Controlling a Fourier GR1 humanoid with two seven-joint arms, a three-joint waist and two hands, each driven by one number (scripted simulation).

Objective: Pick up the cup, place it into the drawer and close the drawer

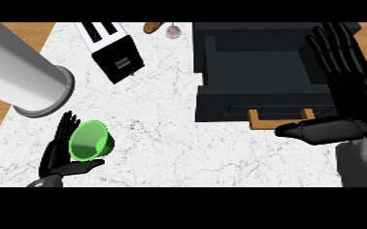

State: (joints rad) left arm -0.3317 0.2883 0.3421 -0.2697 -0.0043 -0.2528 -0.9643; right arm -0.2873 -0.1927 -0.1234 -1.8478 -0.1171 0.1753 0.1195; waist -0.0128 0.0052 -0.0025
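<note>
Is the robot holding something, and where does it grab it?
The left hand is open around the green plastic cup's side wall, not yet gripping it, fingers behind and thumb below. The right hand holds nothing.

The left hand (61,150) is sitting low at the view's left, fingers and thumb open and straight either side of something — the right hand (337,82) is standing open at the right edge, fingers straight up, thumb jutting sideways.

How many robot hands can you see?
2. The left hand is at the lower left of the counter, fingers and thumb around the green cup. The right hand is at the right edge, open, beside the open drawer.
</note>
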